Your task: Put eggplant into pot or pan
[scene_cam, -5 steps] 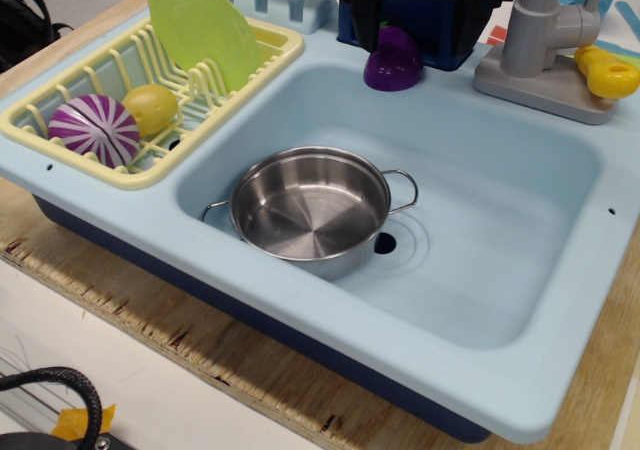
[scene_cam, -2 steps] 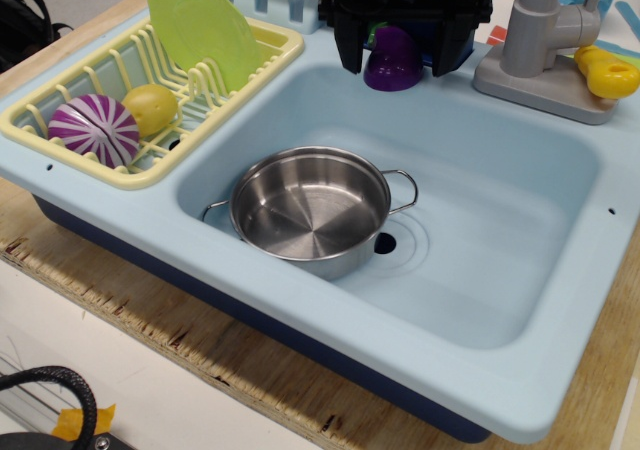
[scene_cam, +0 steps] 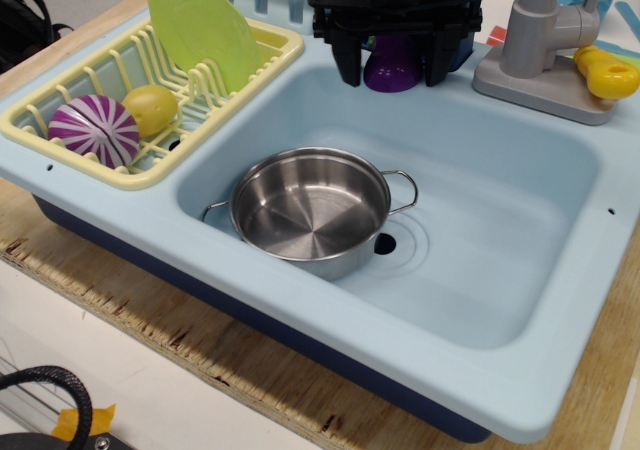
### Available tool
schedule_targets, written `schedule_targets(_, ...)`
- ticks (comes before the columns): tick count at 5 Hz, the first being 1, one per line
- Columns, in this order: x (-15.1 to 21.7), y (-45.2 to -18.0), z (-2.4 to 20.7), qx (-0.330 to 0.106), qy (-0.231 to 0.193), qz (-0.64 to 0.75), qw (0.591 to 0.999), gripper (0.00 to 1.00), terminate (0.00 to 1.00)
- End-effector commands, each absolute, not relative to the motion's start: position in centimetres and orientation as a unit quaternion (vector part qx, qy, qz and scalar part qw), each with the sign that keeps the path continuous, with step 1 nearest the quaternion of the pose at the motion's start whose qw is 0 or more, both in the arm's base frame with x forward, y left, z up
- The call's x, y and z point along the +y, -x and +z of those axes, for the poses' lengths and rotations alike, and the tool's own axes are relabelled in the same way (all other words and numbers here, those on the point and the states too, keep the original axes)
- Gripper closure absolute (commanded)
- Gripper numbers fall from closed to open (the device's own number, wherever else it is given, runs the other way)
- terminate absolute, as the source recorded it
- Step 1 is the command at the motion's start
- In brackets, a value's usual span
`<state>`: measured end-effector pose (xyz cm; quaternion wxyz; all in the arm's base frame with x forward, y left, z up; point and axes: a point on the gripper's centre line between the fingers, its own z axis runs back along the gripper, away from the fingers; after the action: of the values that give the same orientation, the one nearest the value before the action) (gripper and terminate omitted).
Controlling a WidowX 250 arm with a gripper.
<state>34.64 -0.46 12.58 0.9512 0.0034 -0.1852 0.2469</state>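
The purple eggplant (scene_cam: 390, 67) sits on the sink's back rim, its top hidden by the gripper body. My black gripper (scene_cam: 392, 70) is lowered over it, open, with one finger (scene_cam: 347, 65) on its left and the other finger on its right. I cannot tell whether the fingers touch it. The shiny steel pot (scene_cam: 310, 210) with two wire loop handles stands empty in the sink basin, in front of and to the left of the eggplant.
The light blue sink (scene_cam: 520, 240) has a drain beside the pot. A yellow dish rack (scene_cam: 60, 95) at the left holds a green plate (scene_cam: 203, 28), a striped purple ball (scene_cam: 94, 128) and a yellow fruit (scene_cam: 151, 107). A grey faucet (scene_cam: 545, 40) with a yellow object on its base stands at the back right.
The gripper has come down from the top edge and now straddles the eggplant with open fingers. The eggplant and pot have not moved.
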Motion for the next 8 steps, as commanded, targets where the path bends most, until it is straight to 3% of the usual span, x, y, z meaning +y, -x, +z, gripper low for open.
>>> schedule_targets(1,-1.0,-34.4,13.2,-0.172,-0.010,0.269,0.948,1.00,0.00)
schedule_targets(3,-3.0,-31.0,15.5,-0.110,-0.036,0.310,0.944,1.00,0.00)
schedule_targets(4,-2.8,-29.7,15.6,-0.112,-0.041,0.333,0.935,1.00,0.00)
schedule_targets(6,-3.2,-25.6,14.5,-0.118,-0.034,0.389,0.913,1.00,0.00)
schedule_targets(7,-3.1,-25.1,13.7,-0.099,-0.027,0.397,0.912,1.00,0.00)
schedule_targets(8,-2.8,-25.0,13.1,-0.080,-0.018,0.385,0.919,0.00,0.00)
